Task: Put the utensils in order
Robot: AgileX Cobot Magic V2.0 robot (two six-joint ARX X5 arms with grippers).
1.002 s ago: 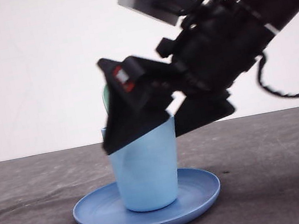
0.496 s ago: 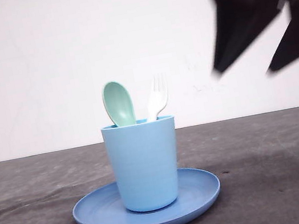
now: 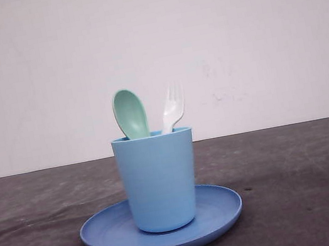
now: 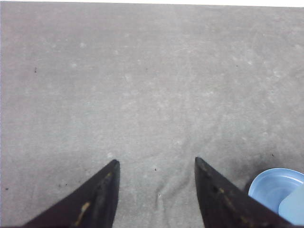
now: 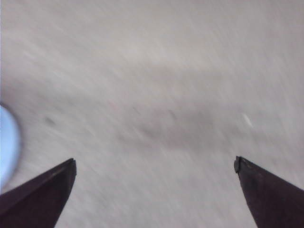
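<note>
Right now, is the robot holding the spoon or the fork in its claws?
No, neither. The left gripper and right gripper are both open over bare table. The spoon and fork stand in the cup.

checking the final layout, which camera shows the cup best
The front view: the cup stands whole and upright on the plate, spoon and fork rising from it. The left wrist view catches just a corner of it. The right wrist view has an unidentifiable pale blue blur.
</note>
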